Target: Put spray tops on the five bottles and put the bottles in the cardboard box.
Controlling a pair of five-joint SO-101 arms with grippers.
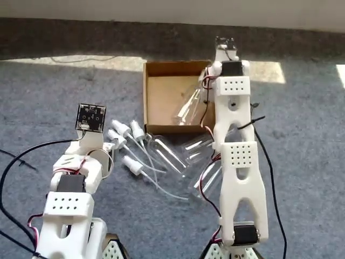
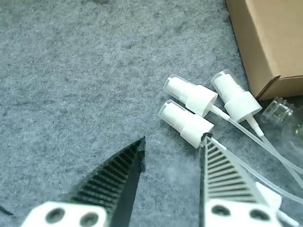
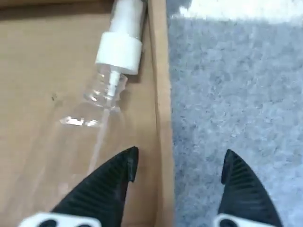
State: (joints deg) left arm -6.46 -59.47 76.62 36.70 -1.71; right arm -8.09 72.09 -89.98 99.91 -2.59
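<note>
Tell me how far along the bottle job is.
Done: one capped bottle lies in the cardboard box. In hand: nothing; the right claw hangs open over the box wall, the left claw open above the loose spray tops. To do: four spray tops and the uncapped bottles on the carpet beside the box.

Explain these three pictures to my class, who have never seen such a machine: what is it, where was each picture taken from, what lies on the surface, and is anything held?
These are two small robot arms, side by side. The high view looks down on both; each other picture comes from a camera on one arm's wrist. On the grey carpet lie loose spray tops, clear bottles and a cardboard box; one capped bottle lies inside it. The left gripper is open near the spray tops; the right gripper is open astride the box wall. Nothing is held.
</note>
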